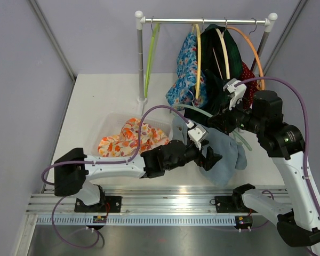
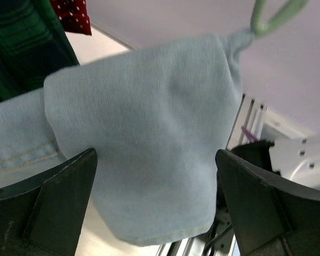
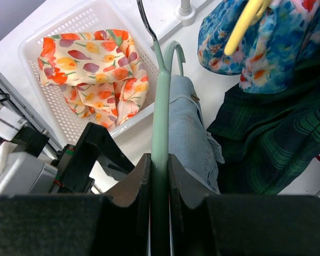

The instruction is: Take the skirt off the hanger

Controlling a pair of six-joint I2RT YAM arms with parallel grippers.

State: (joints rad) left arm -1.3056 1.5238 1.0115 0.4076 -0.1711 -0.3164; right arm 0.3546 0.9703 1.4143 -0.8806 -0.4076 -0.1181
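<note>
Over a white table [image 1: 106,96], right gripper [image 3: 160,176] clamps the hanger [image 3: 161,117]; left gripper [image 2: 154,160] gapes wide around the skirt [image 2: 149,128]. It looks soft and limp, I think: pinch the lower fold.

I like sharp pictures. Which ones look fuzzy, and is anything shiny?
Left wrist view: the blue skirt is so close it looks fuzzy. Right wrist view: the dark fingers gripping the hanger blur, but the basket is sharp. Top view: the metal rail shines.
</note>
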